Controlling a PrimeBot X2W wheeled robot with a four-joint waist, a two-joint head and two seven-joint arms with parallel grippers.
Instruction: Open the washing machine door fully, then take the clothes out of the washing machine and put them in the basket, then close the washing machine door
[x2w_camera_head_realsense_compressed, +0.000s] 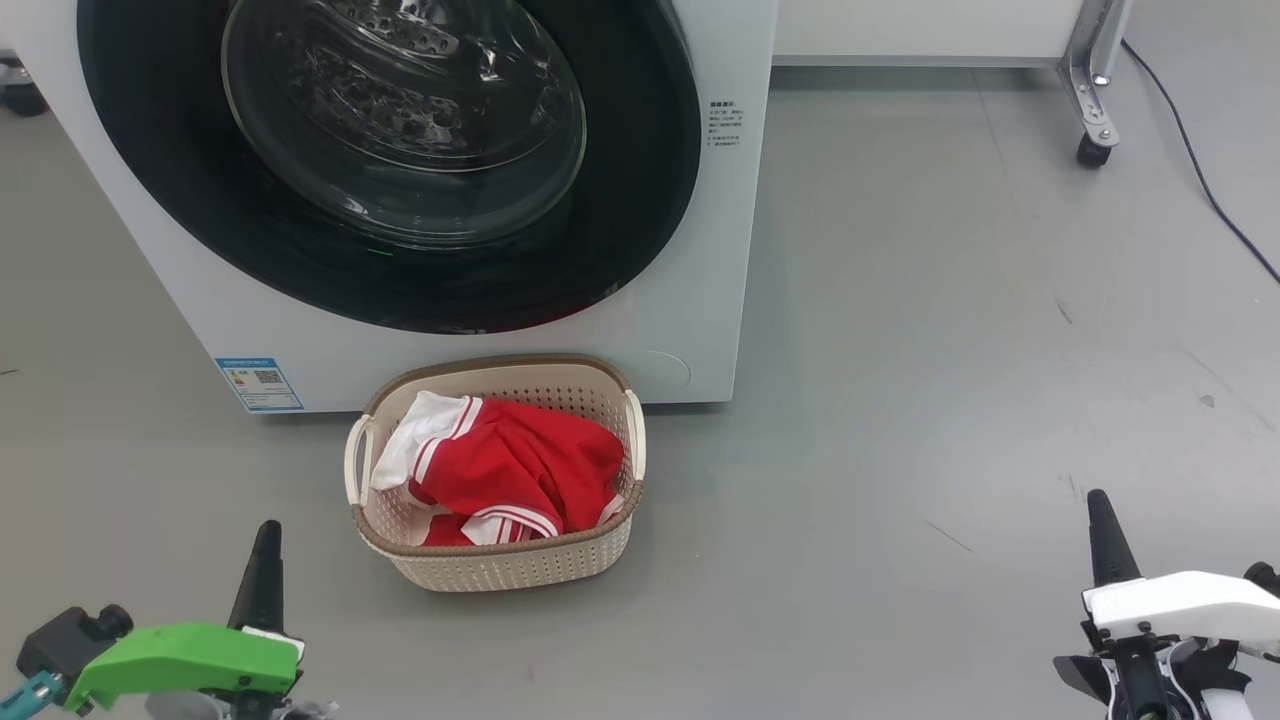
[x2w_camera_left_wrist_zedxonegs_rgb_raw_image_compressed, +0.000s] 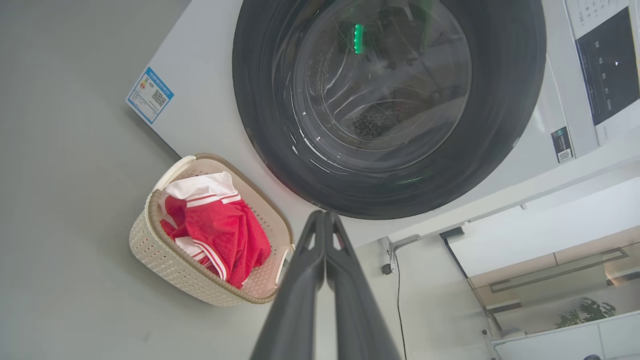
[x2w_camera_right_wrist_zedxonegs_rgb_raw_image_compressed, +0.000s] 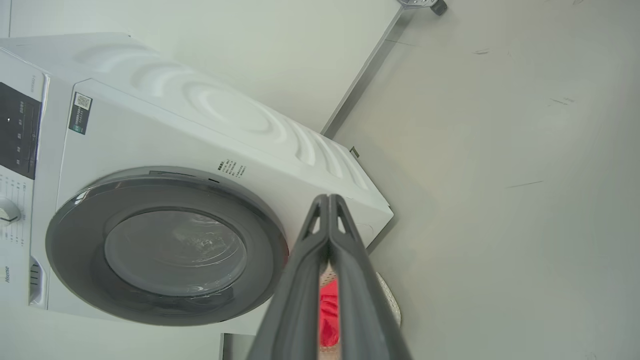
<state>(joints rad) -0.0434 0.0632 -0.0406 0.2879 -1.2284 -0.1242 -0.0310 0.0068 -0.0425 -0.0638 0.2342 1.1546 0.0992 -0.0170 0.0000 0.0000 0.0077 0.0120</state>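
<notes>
Filling cream basket (x2w_camera_head_realsense_compressed: 520, 570), crumpled red white-striped clothes (x2w_camera_head_realsense_compressed: 520, 465)

Head cam: above, looking down at washing machine (x2w_camera_head_realsense_compressed: 720, 250) front, close. Wrist cams: further back, rolled, right one off its right side. All share its door (x2w_camera_head_realsense_compressed: 400, 150), basket (x2w_camera_head_realsense_compressed: 520, 565).

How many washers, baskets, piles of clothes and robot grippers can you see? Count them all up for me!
Washer: 1
Basket: 1
Clothes pile: 1
Grippers: 2, left gripper and right gripper
Total: 5
</notes>
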